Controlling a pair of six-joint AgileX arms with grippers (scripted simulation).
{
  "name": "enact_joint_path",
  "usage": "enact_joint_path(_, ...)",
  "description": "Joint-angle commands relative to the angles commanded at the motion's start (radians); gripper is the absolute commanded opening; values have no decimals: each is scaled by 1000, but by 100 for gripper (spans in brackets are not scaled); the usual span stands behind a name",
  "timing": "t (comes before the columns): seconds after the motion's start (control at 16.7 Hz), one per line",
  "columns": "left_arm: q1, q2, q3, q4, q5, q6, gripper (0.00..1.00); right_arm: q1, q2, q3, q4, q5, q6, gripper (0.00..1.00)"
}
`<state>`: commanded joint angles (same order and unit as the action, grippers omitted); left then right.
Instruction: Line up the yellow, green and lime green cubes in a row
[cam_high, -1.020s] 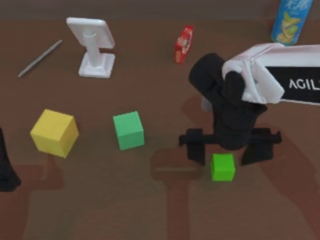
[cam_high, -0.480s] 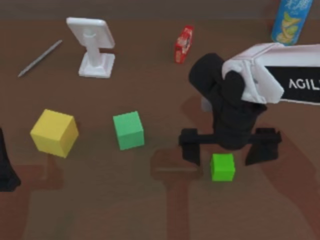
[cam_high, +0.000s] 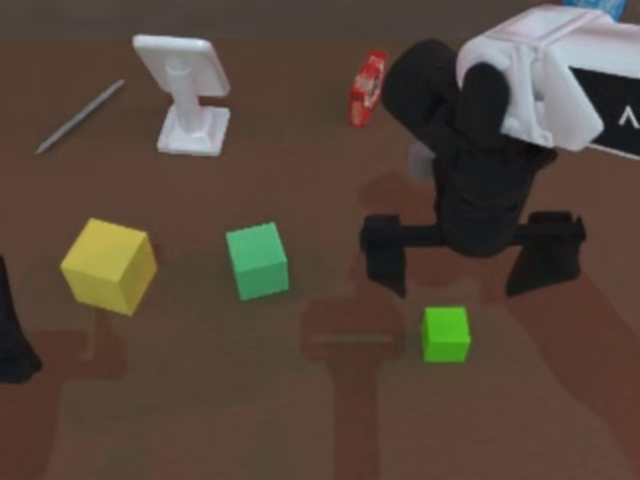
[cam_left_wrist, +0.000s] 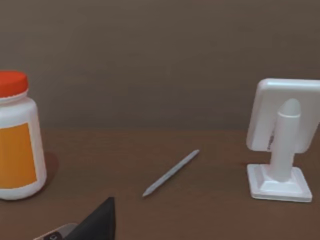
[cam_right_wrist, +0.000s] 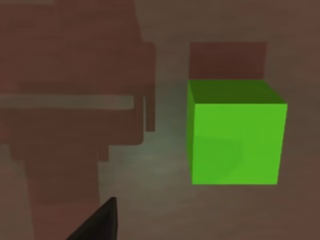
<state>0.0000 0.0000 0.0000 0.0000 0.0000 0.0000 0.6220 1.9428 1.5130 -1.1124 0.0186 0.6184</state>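
Lime cube on the table right of centre, just below and between the spread fingers of the right gripper, not touching either. Jaws wide, holding nothing, poised above and slightly behind the cube. Green cube mid-table, yellow cube further left; lime cube a little lower than those two, so roughly but not exactly in row. Right arm clearly nearer to it. Left gripper parked at the left edge, finger state cannot be told. Partial white lettering on the right arm, unreadable beyond a stroke; no legible labels elsewhere.
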Motion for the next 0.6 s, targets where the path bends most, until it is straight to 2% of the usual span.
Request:
enact_joint_path(0.36,-4,10,10,-7,1,5,100,-3,-11,-6,2,0,-4,100)
enact_joint_path(0.6,-47,153,151,-104,4,67,100,13,-150,-124,80,-6,-52,100)
